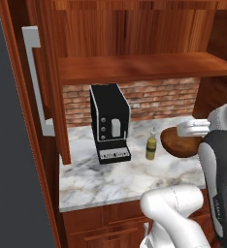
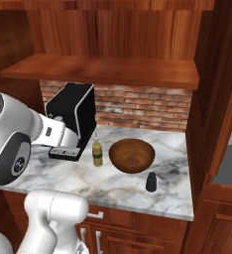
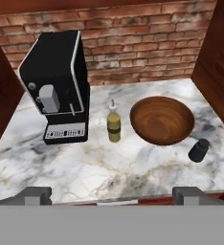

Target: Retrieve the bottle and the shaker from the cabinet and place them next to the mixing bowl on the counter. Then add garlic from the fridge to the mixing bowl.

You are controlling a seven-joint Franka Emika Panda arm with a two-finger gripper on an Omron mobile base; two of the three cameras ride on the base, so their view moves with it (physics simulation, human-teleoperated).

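Observation:
The yellow-green bottle (image 3: 114, 125) stands upright on the marble counter (image 3: 85, 167), just left of the wooden mixing bowl (image 3: 162, 119). The small dark shaker (image 3: 198, 150) stands at the bowl's front right. The right base view has the bottle (image 2: 96, 151), the bowl (image 2: 132, 155) and the shaker (image 2: 150, 182) in the same order. From the left base, the bottle (image 1: 151, 145) and bowl (image 1: 181, 142) show beside my arm. My gripper (image 3: 111, 197) is open and empty, hanging back above the counter's front edge. The garlic and the fridge are out of view.
A black coffee machine (image 3: 56, 83) stands at the counter's left against the brick wall. A wooden shelf (image 2: 103, 69) overhangs the counter. Wooden side walls close the nook on both sides. A wooden door with a long grey handle (image 1: 35, 77) stands at the left.

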